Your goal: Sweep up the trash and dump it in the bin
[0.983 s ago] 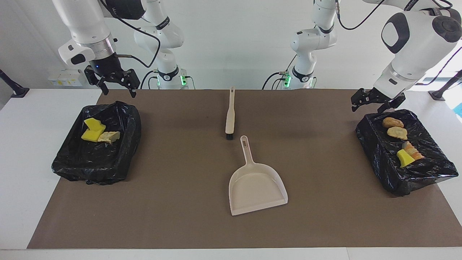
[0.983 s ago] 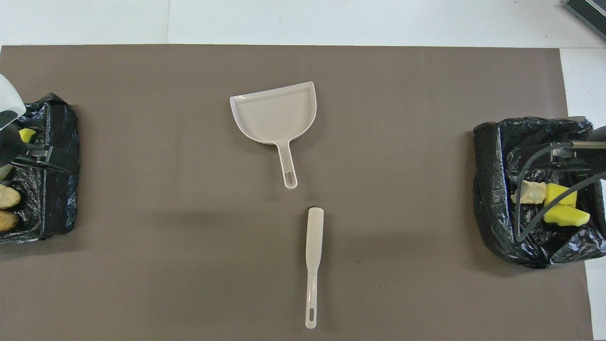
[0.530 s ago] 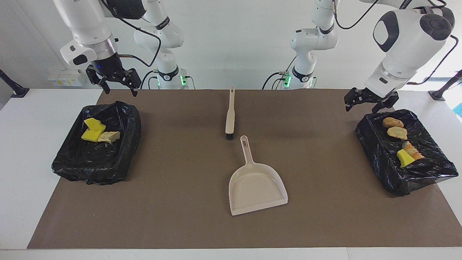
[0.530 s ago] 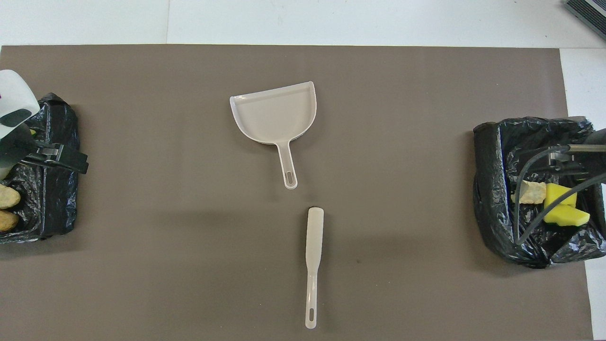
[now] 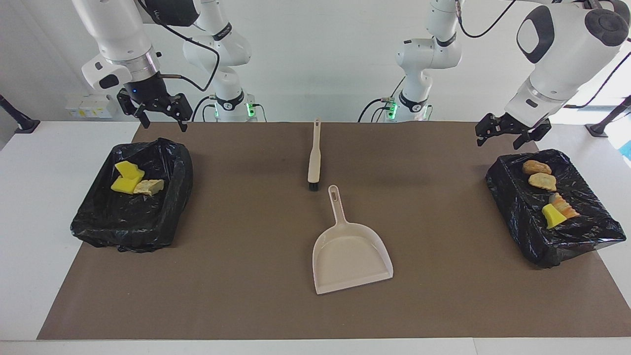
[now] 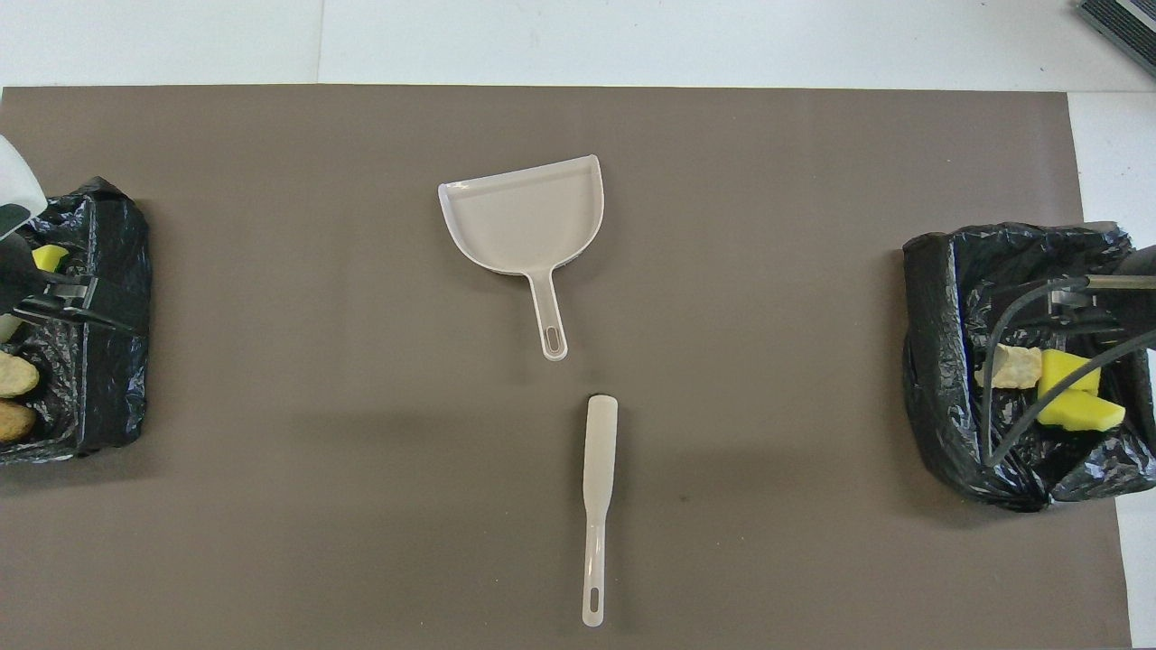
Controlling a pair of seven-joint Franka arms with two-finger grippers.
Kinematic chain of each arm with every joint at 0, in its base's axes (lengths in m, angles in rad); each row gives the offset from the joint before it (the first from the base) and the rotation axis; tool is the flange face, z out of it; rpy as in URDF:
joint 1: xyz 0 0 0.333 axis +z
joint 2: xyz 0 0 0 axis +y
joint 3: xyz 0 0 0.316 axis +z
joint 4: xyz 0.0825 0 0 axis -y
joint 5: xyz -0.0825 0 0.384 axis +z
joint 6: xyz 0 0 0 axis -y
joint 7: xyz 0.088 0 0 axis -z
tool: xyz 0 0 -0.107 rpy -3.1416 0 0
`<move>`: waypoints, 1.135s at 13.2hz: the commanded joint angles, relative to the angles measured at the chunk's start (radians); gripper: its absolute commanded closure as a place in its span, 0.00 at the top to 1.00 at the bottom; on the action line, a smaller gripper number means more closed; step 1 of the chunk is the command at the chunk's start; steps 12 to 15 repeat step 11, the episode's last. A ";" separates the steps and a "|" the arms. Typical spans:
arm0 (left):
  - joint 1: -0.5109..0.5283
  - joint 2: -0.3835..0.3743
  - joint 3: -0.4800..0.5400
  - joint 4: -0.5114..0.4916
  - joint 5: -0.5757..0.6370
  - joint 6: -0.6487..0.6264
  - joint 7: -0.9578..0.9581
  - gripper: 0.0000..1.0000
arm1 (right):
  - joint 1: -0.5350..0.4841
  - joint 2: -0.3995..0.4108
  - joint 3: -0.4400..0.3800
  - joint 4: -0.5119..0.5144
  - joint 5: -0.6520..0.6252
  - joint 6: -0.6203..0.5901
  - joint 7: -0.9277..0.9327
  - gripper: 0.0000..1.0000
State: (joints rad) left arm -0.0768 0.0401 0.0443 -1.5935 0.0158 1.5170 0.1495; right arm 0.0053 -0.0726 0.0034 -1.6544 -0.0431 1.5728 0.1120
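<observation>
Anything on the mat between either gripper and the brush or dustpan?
Nothing visible. The brush and dustpan lie alone mid-mat; the left gripper and right gripper hover by the bag-lined bins, open mat in between.

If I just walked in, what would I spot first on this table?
Probably the two black bins, one at the right arm's end and one at the left arm's end, both holding bright foam scraps. Between them lie a pale dustpan and, nearer the robots, a brush.
</observation>
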 commanded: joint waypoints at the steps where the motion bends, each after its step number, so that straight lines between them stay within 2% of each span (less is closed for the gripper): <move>1: -0.011 0.003 0.008 0.050 0.001 -0.032 -0.004 1.00 | -0.016 -0.006 0.003 0.004 0.022 -0.011 -0.034 1.00; 9: 0.003 -0.011 0.011 0.040 -0.028 0.046 -0.001 1.00 | -0.018 -0.007 0.001 0.002 0.022 -0.016 -0.044 1.00; 15: 0.006 -0.012 0.012 0.035 -0.033 0.046 0.001 1.00 | -0.018 -0.007 0.000 0.002 0.022 -0.016 -0.048 1.00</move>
